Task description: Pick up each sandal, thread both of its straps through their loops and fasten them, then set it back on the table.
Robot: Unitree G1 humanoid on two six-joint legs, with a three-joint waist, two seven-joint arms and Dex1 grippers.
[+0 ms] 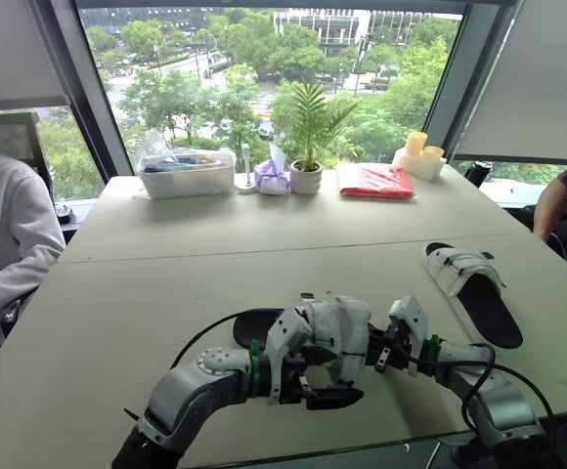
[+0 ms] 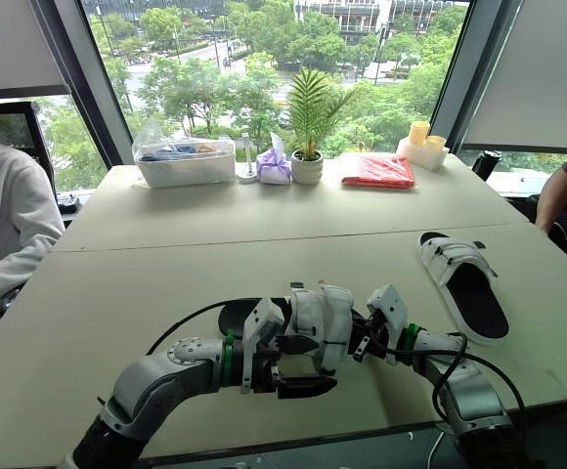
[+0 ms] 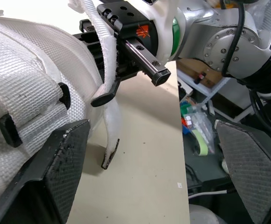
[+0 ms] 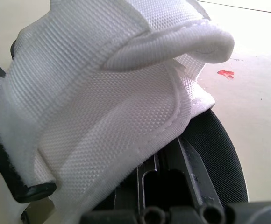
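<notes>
the held sandal [image 1: 260,328] shows little of its black sole, most of it hidden behind its own white straps [image 1: 344,327], and the right claw [image 1: 379,354] is partly covered by them too. a person in a pale sleeve [image 1: 5,244] is cut off by the left edge, and another person's arm [image 1: 562,200] by the right edge. what lies in the clear box [image 1: 186,174] at the tabletop's [image 1: 264,230] far side is too small to tell.

white woven straps [image 3: 23,79] on a black-soled sandal [image 1: 342,327]; second sandal [image 1: 474,293] at right the same. beige tabletop [image 1: 166,293]. red packet [image 1: 374,181], purple bag [image 1: 272,178], green plant [image 1: 313,122] in white pot [image 1: 306,178], upper centre.
</notes>
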